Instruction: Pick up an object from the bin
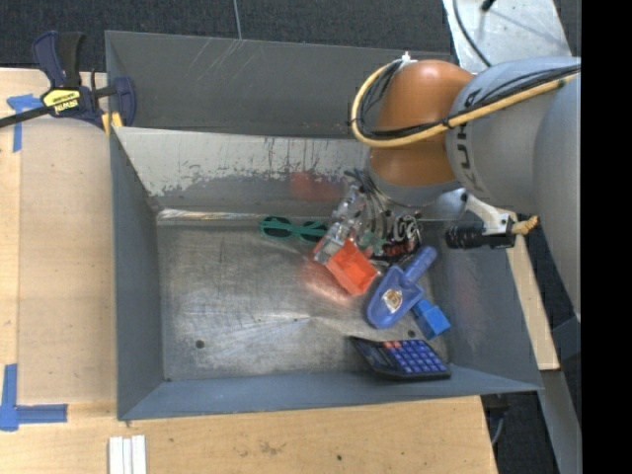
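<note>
Toward the right wall of the grey bin (133, 294), the things are gathered in a small cluster, while most of the floor is left bare. The arm (513, 126) is reached in over the right rim, and much of the far right corner is hidden by its orange cover. A dark calculator (403, 358) is seen against the near wall, tilted up on it. A blue handled tool (395, 294) is laid just beyond it, with a small blue block (432, 319) beside it. The hand (357, 227) is lowered just above an orange block (348, 267), judged the likely target. How wide the hand is set cannot be told. A green spectacle-like piece (289, 229) is stretched out toward the far wall, its shape hard to make out.
</note>
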Motion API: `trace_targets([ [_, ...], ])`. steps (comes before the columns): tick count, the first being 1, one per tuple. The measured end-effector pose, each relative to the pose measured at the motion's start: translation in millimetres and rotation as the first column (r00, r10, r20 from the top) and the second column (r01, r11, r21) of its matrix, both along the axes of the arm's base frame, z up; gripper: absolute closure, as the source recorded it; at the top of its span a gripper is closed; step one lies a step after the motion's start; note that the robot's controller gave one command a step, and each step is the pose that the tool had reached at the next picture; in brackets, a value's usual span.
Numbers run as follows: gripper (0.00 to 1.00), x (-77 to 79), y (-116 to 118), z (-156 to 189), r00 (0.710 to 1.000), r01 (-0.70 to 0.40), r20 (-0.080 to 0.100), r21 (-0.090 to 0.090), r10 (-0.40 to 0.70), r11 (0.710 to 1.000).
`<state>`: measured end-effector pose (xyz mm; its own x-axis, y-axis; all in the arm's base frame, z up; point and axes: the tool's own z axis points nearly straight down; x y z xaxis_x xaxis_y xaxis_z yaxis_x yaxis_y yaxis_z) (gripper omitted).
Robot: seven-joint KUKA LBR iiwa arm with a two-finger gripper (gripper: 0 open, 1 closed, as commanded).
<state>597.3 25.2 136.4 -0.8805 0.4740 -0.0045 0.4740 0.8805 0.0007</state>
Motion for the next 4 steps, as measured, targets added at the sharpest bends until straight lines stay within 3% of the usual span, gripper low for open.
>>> trace_targets([
  [1, 1.00, -21.3, -6.2, -0.6, 1.000, -0.029, -0.002, 0.002, 0.029, 1.000],
  [2, 1.00, -17.2, -9.1, 2.1, 1.000, -0.024, -0.004, 0.001, 0.024, 1.000],
  [3, 1.00, -29.4, -12.7, 6.7, 1.000, -0.018, -0.002, 0.001, 0.018, 1.000],
  [4, 1.00, -18.3, -19.0, 20.3, 1.000, -0.026, -0.003, 0.002, 0.026, 1.000],
])
